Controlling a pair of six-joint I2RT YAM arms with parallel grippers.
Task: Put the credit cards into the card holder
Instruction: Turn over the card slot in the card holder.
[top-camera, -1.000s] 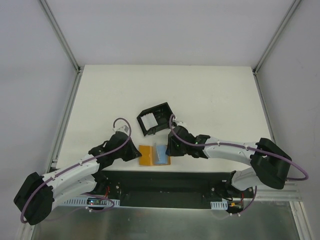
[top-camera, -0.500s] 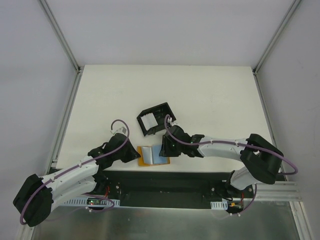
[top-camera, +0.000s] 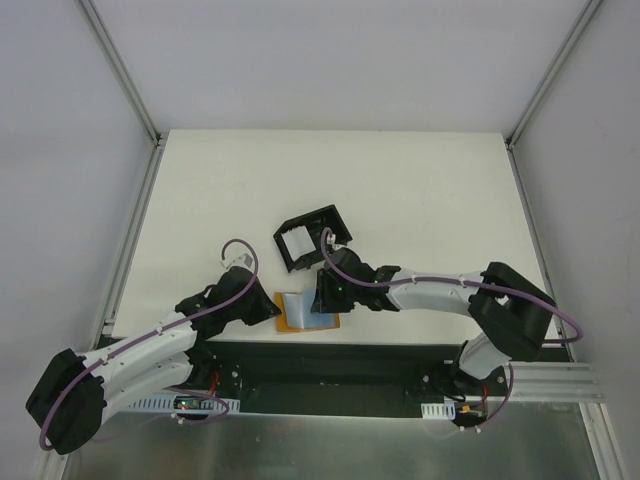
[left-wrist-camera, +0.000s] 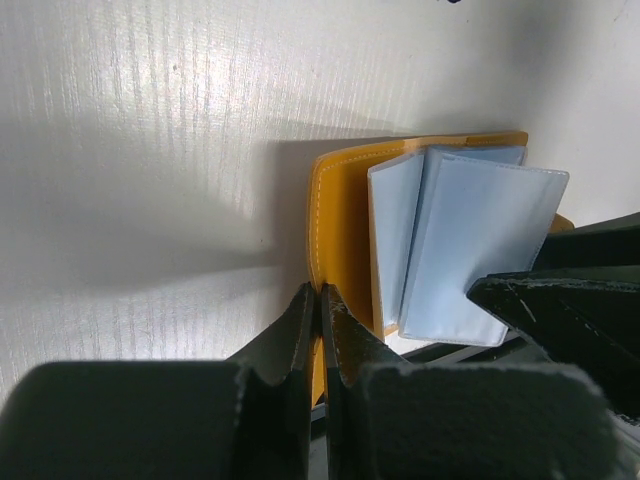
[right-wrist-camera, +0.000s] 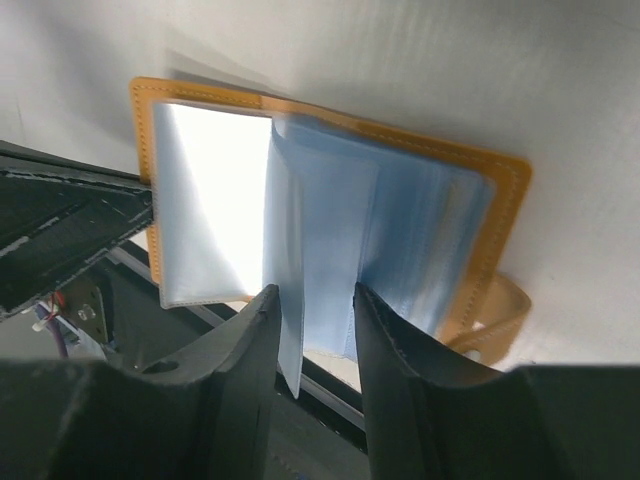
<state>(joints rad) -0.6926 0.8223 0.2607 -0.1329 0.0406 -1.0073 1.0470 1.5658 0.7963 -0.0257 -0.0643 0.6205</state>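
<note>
Right gripper (right-wrist-camera: 315, 300) just slid onto the wallet (left-wrist-camera: 340, 230), jaws apart round a sleeve (right-wrist-camera: 320, 230). Left gripper (left-wrist-camera: 320, 300) clamps the cover, so sleeve-turning's probably next.

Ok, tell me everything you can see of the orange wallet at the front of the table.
The wallet lies open, cover down, at the near edge of the table. Its cover is tan-orange and leather-looking, with pale stitching round the rim and a strap at one side. Inside are clear bluish plastic sleeves; I can't make out a card in them. One leaf stands up between the open fingers of the right gripper. The left gripper is shut on the cover's edge.
</note>
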